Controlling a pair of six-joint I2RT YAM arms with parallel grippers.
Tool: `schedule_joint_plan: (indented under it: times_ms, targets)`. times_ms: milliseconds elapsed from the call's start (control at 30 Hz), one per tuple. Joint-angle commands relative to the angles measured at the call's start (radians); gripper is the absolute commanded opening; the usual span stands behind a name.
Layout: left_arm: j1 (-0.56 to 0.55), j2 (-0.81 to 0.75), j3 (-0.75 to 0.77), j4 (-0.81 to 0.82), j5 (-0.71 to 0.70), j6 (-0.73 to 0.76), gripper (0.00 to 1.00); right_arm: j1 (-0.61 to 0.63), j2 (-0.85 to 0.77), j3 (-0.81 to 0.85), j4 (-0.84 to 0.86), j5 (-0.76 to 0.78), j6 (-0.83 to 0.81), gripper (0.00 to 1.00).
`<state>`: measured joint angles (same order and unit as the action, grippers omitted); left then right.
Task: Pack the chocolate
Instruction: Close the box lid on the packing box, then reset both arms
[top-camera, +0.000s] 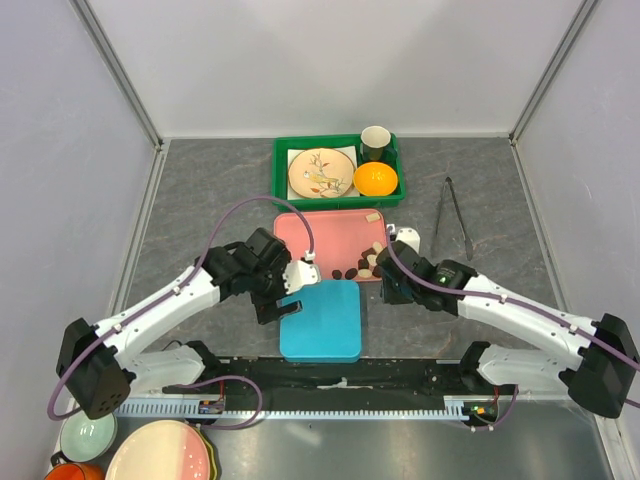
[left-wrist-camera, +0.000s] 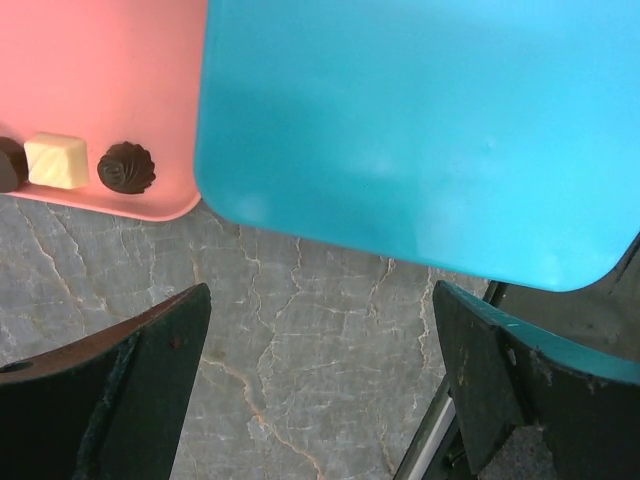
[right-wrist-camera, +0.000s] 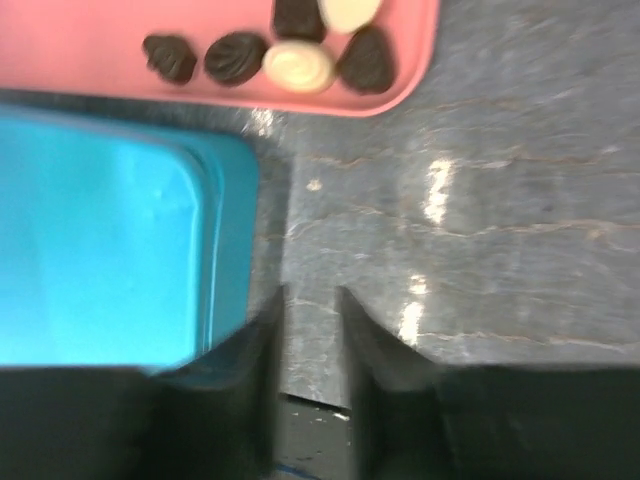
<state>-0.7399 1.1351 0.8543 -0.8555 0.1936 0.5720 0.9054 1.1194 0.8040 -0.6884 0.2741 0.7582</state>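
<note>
Several small chocolate pieces (top-camera: 362, 266), dark and cream, lie at the near right edge of a pink tray (top-camera: 320, 240). A blue container (top-camera: 320, 320) sits just in front of that tray. My left gripper (top-camera: 278, 300) hovers at the container's left edge. In the left wrist view it (left-wrist-camera: 320, 295) is wide open over bare table, with a dark chocolate (left-wrist-camera: 126, 167) and a cream one (left-wrist-camera: 56, 160) on the pink tray (left-wrist-camera: 100, 70). My right gripper (top-camera: 392, 290) is right of the blue container (right-wrist-camera: 90, 250). Its jaws (right-wrist-camera: 310, 295) stand a narrow gap apart and hold nothing. Chocolates (right-wrist-camera: 236, 57) lie ahead of it.
A green crate (top-camera: 283, 190) at the back holds a patterned plate (top-camera: 321, 172), an orange (top-camera: 375, 179) bowl and a cup (top-camera: 375, 142). Metal tongs (top-camera: 455, 215) lie to the right. Stacked plates and bowls (top-camera: 160, 455) sit at the near left, in front of the black rail (top-camera: 340, 375).
</note>
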Motion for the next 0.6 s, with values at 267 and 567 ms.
schedule_joint_plan:
  times_ms: [267, 567]
  targets:
    - [0.390, -0.074, 0.161, -0.092, 0.191, 0.058, 0.99, -0.066, 0.048, 0.274, -0.128, 0.138, -0.227, 0.98]
    - [0.540, -0.083, 0.166, -0.063, 0.270, 0.019, 0.99, -0.068, 0.094, 0.348, -0.111, 0.142, -0.273, 0.98]
